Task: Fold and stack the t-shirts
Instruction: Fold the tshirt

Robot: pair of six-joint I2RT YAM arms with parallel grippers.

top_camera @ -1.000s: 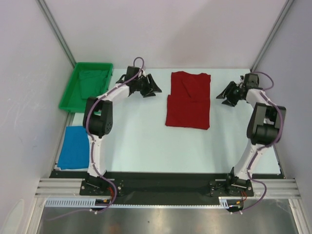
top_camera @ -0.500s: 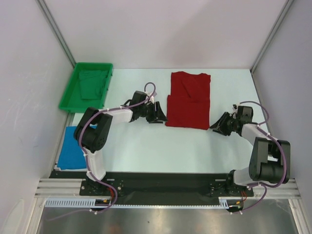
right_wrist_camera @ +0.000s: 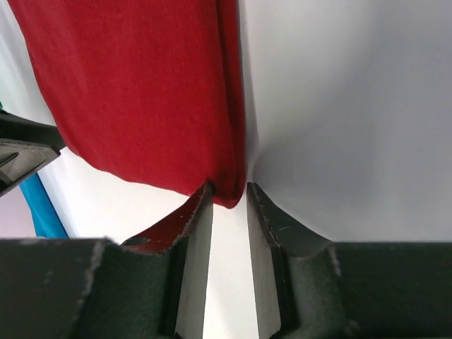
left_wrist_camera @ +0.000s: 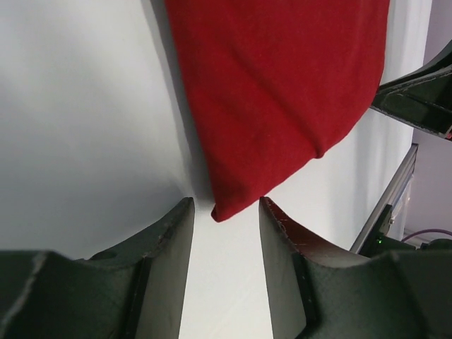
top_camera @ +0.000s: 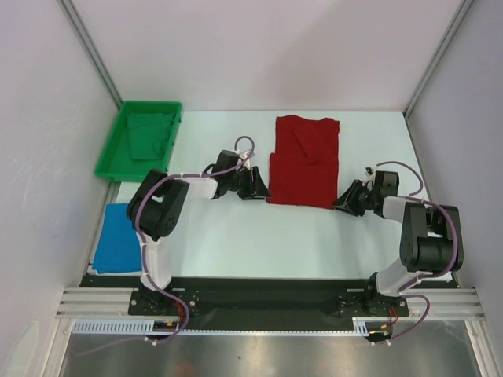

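left pincer (left_wrist_camera: 226, 207) spread, straddling 7 o'clock corner of red t-shirt (top_camera: 303, 161). right pincer (right_wrist_camera: 226, 192) barely parted around its 5 o'clock corner.

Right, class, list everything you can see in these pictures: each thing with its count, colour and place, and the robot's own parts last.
red t-shirt: one, deep red, partly folded, middle of the table towards the far side
blue t-shirt: one, bright blue, folded, near-left edge of the table
tray: one, green, far-left corner
cloth: one, green, inside the tray
table: one, white, under everything
left gripper: one, black, at the red t-shirt's near-left corner, jaws open either side of it
right gripper: one, black, at its near-right corner, jaws close about it, grip unclear
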